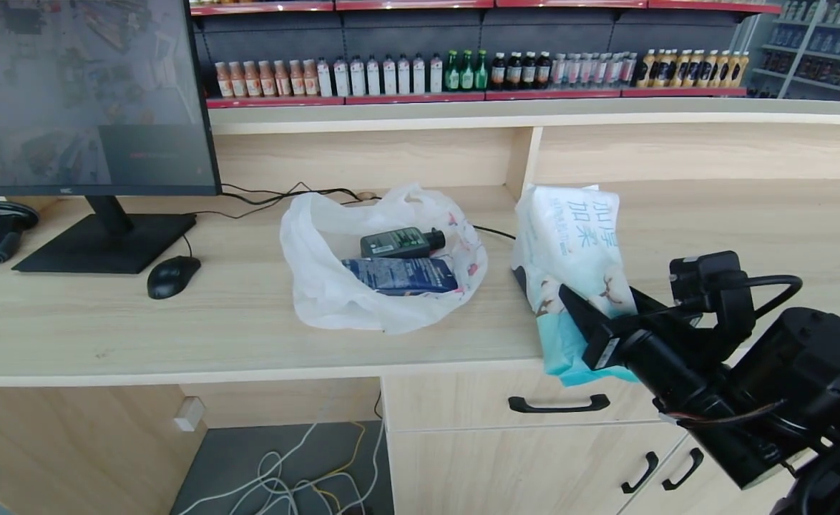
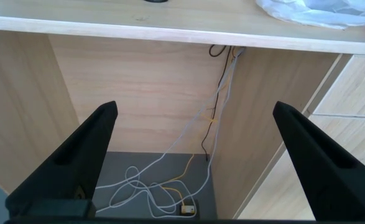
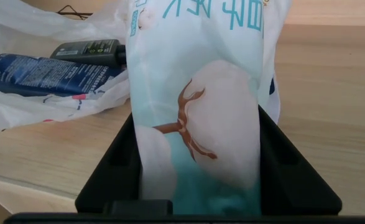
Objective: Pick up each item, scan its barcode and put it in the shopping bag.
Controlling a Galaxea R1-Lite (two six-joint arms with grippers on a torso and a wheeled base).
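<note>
Nearest, the right claw is clenched on the lower, teal end of a soft tissue pack, one finger on either side of it, at the front edge of the tabletop. The pack stands roughly upright with that end hanging past the edge; whether it rests on the wood or is already lifted clear I cannot tell. The left claw hangs released, its fingers spread wide, low in front of the open space under the tabletop and well apart from every item. A little farther in, just to the left of the pack, the white shopping bag lies open with a blue pouch and a dark green bottle inside, so two items look done. The tissue pack appears to be the last one, grasped but not yet bagged. Farthest off, the handheld barcode scanner sits at the far left end beside the monitor, well apart from the pack.
</note>
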